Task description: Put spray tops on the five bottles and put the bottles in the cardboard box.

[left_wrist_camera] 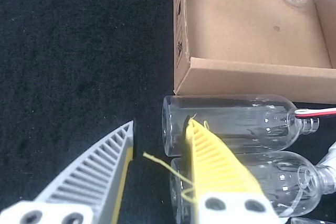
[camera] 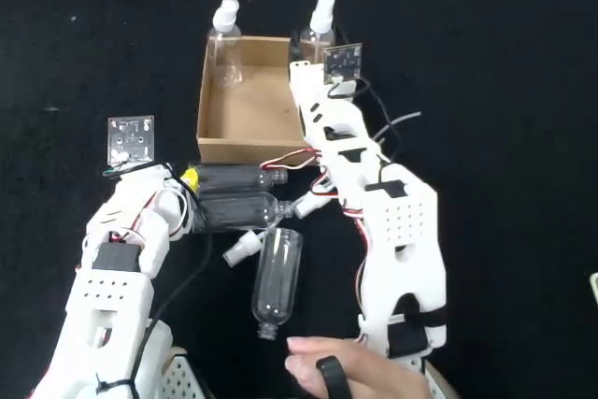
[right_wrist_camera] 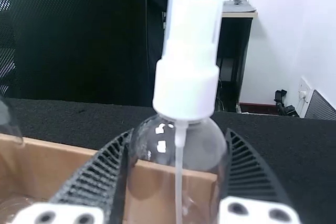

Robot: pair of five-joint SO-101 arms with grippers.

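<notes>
Bottle one and bottle two lie on their sides at the left, one against the other, with their bases at the left claw. That claw is half open and grips nothing. Its yellow finger is over the two bases, and its grey finger is over the bare table. Bottle one lies just beside the near wall of the box, and its neck is bare. A white top sits at the neck of bottle two; whether it is screwed on I cannot tell.

Nearer the arms, a loose top lies just beside the base of bottle three. Bottle three lies uncapped, with its neck pointing away from the box.

In the box, the corner bottle stands upright in the far left corner with a spray top on. The held bottle stands upright in the far right corner, also capped. The right claw is closed around its shoulder, one finger on either side.
</notes>
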